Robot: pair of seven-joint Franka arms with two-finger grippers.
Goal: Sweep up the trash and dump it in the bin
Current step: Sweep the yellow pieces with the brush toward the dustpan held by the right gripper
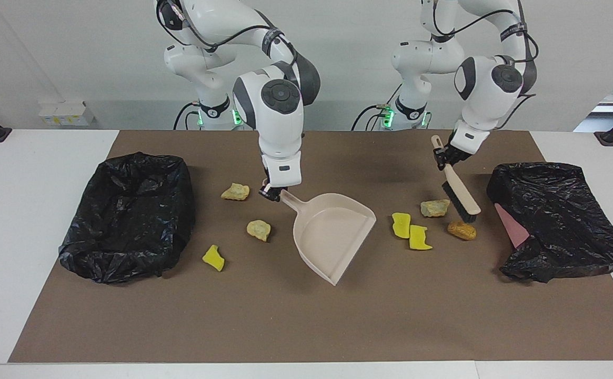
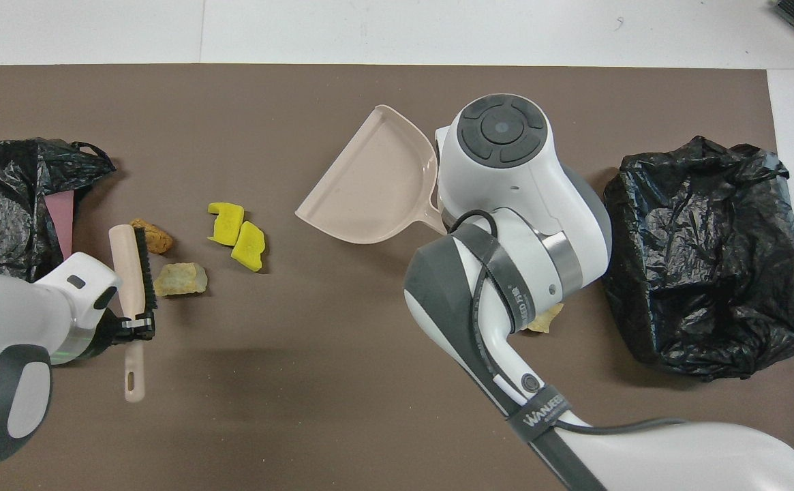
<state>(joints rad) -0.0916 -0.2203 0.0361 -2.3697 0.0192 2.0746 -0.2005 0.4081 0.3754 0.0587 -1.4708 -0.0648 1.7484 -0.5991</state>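
Trash (image 1: 410, 237): yellow and tan chunks; fingers (image 1: 273, 192) clamp dustpan (image 1: 332, 237), fingers (image 1: 441, 156) clamp brush (image 1: 461, 197).

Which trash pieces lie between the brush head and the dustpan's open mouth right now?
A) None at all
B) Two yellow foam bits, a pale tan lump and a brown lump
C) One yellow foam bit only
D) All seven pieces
B: the two yellow foam bits, pale tan lump and brown lump sit between the brush and the dustpan; the other pieces lie toward the right arm's end.
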